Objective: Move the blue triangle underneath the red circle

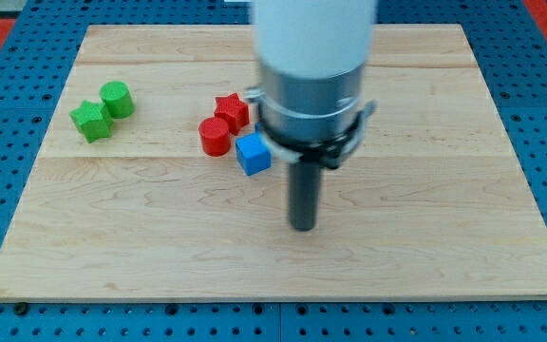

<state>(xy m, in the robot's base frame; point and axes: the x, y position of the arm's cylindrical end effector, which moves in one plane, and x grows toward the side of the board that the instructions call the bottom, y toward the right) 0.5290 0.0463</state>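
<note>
From the one camera, my tip [303, 226] rests on the bare wooden board [425, 247], touching nothing and with nothing to clasp, so the step in hand looks like the approach before a push. Up and to the view's left of it sits a blue block [253, 154], cube-like from here with more blue half hidden behind the arm, so I cannot tell which piece is the blue triangle. Next it calls for a nudge toward the view's bottom-left to settle blue below the red circle [214, 137], which stands just beyond beside the red star [232, 110]; two green blocks [102, 110] lie far left.
</note>
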